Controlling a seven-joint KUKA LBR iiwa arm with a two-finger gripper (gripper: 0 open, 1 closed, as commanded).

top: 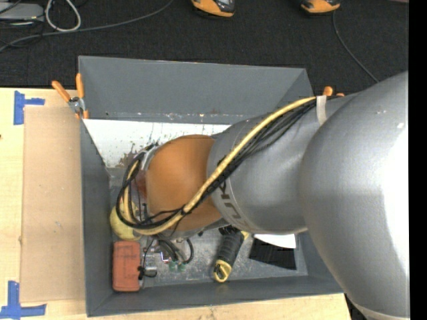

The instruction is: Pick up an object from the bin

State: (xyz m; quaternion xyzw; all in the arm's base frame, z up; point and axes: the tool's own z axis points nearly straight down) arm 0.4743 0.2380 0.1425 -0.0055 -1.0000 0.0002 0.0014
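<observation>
We see the arm (320,179) reaching deep into the bin (193,89). Its orange cover (177,172) and looped cables (127,199) sit over the middle and left of the floor. The gripper (163,253) lies mostly hidden below that cover, towards the bin's lower edge as the camera sees it. Only a little metalwork and wiring shows there, so we cannot tell whether it is released, clenched or grasping anything.

Nearest to it is a red-brown block (125,265) in the lower left corner, just beside the visible metalwork. A black-handled tool with a yellow tip (227,253) lies aslant along the lower edge, a little to the other side. A yellow round thing (120,227) peeks out beneath the cables against the left wall. A white and black card (273,249) rests towards the lower right corner, partly under the arm.

We judge the task to be at its approach or grasp stage. The arm is down among the things, but nothing appears lifted and every thing we can see rests on the floor. Which thing is the target we cannot say, though the block is closest. What remains, as far as we can judge, is to secure one thing and raise it clear of the walls.
</observation>
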